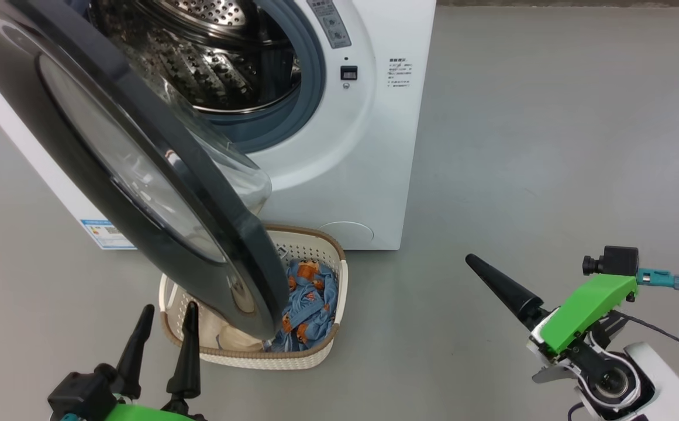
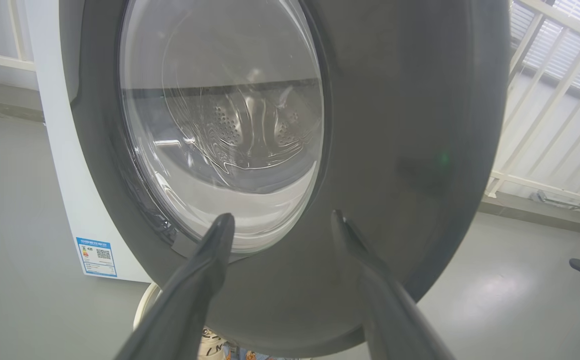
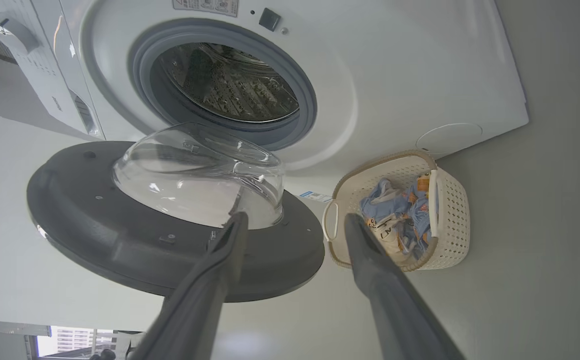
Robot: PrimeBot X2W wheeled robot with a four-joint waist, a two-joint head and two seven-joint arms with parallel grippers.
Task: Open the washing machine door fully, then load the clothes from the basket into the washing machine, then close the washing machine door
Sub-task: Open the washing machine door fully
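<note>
The left hand (image 1: 171,306) has its two fingers spread wide and holds nothing. They point straight at the glossy outer face of the door (image 1: 111,158), close to its lower rim (whether a tip touches it, I cannot tell). The door stands about half open, hinged on the far side from this hand, and its bulging glass window (image 3: 195,175) faces away, towards the right hand (image 3: 295,215). That hand is also wide and empty, well apart from the door, aimed at the door's grey inner face and the basket (image 1: 292,359). The basket sits on the floor (image 1: 550,146) just ahead of the left hand, partly under the door's free edge, one long side towards the washing machine (image 1: 374,146). The blue bear-print clothes (image 1: 310,298) lie inside it.
</note>
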